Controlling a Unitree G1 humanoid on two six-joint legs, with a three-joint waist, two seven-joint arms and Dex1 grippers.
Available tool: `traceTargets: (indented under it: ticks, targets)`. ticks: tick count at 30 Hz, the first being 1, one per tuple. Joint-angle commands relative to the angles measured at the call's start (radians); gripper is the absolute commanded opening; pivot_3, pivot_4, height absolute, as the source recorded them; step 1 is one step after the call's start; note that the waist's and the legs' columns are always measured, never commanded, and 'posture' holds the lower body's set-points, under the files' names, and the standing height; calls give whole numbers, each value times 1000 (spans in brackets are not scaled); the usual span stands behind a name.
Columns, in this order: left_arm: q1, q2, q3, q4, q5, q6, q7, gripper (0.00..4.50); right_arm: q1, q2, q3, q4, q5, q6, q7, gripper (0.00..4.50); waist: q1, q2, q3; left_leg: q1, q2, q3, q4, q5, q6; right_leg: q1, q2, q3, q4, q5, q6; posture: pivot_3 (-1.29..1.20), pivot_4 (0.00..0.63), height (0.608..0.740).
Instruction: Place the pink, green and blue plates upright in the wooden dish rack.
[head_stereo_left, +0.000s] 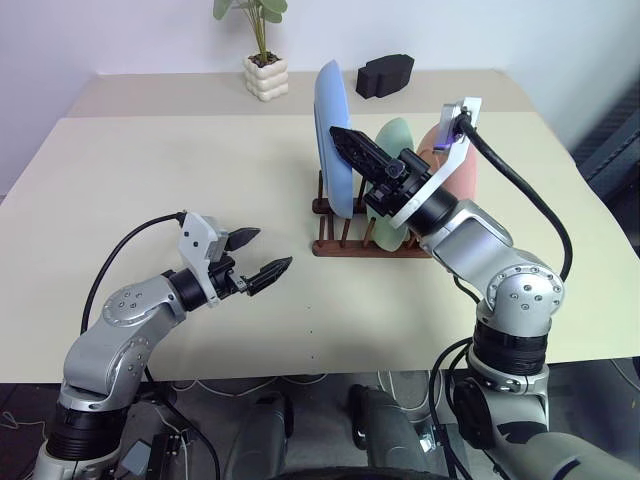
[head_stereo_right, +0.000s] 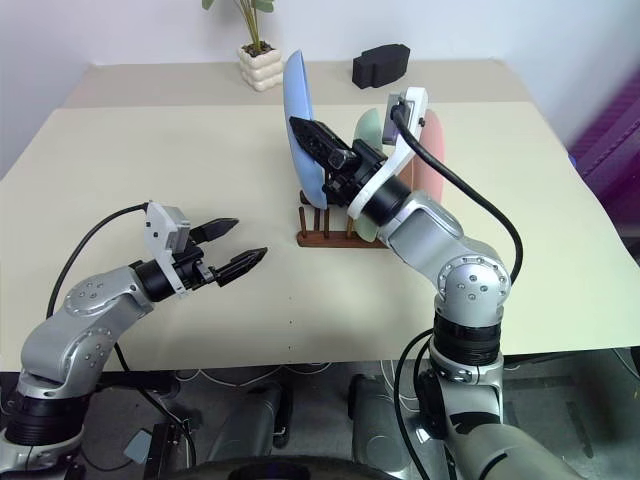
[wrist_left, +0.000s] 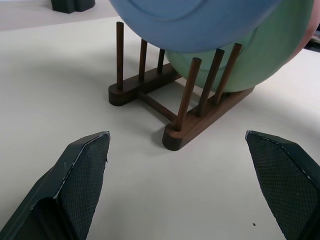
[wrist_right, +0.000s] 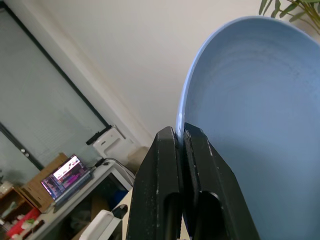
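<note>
Blue plate (head_stereo_left: 331, 135) is held above the wooden dish rack (head_stereo_left: 345, 243), rim pinched by the right gripper (head_stereo_left: 345, 140); next, release. Left gripper (head_stereo_left: 258, 253) hangs open.

Pale cream table (head_stereo_left: 150, 170), matte, running back to a second, slightly darker tabletop (head_stereo_left: 170, 92) against the wall. Wooden dish rack (head_stereo_left: 350, 240) standing directly on the cream surface, right of centre: two dark rails, cross bars, thin upright pegs. Well behind the rack and to its left, on the rear tabletop, a small white ribbed pot (head_stereo_left: 266, 76) with a green plant. Behind the rack and slightly to its right, also on the rear tabletop, a black blocky object (head_stereo_left: 384, 74). Left of the rack and in front of it, bare surface, apart from a few tiny dark specks (head_stereo_left: 311, 333) toward the near edge.
</note>
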Motion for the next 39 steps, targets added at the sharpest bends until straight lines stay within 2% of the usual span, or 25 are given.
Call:
traceTargets:
  ticks: [1,15,28,39]
  targets:
    - [0,-2,16,-30,7,-26,2,4470,6,7,-6,-10,37,-12,-23,0,0,0,0,0,0,0,0,0,0,0,0,0,0,0,0,0,150,736]
    - [0,-8,12,-23,26,-50,7,4470,-19,-24,20,-22,7,-41,14,0,0,0,0,0,0,0,0,0,0,0,0,0,0,0,-1,0,150,736]
    - [4,-9,16,-28,29,-48,8,4470,-38,0,17,-32,15,-80,6,0,0,0,0,0,0,0,0,0,0,0,0,0,0,0,-1,0,150,736]
    - [15,-6,20,-36,26,-41,12,4470,-3,16,23,-1,57,-57,-96,0,0,0,0,0,0,0,0,0,0,0,0,0,0,0,-1,0,150,736]
